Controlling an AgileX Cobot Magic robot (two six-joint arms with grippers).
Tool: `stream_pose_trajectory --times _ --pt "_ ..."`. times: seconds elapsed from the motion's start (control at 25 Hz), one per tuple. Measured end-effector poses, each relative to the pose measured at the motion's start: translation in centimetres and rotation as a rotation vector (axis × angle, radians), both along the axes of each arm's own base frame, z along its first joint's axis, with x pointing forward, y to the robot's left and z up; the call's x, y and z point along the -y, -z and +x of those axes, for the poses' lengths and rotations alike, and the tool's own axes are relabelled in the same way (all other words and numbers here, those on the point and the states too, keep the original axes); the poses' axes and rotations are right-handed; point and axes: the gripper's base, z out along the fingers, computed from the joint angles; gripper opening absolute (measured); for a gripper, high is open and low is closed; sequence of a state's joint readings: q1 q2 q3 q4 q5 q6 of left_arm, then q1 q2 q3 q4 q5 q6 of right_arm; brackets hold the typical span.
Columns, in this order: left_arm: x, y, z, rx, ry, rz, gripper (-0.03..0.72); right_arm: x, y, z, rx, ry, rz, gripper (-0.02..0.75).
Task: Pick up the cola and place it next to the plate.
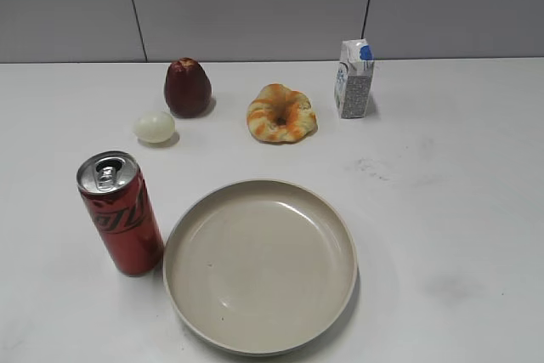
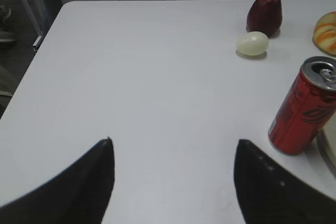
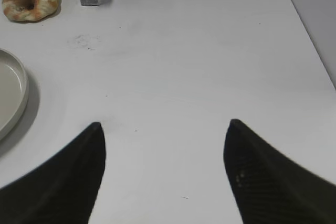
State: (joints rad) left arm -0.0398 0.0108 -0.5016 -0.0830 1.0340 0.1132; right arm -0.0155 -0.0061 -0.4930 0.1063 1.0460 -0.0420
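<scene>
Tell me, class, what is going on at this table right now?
Nothing is being handled. The cola stands upright just left of the plate. Both the left gripper and the right gripper are open and empty above bare table. Behind sit a red fruit, an egg, a pastry and a carton.

We see the bench [image 1: 442, 210] from the front, looking down at a slant toward its back edge. Our left wrist view sits low near the front-left corner, our right wrist view near the front-right; each shares the plate [image 1: 259, 265] rim with the exterior view.
</scene>
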Motion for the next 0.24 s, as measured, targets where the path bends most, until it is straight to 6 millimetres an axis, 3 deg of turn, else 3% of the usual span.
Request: stream_pose_trajectory --times 0.24 --pt "-0.01 0.0 -0.26 0.018 0.0 -0.001 0.502 0.0 0.0 0.0 0.0 0.0 0.0 0.536"
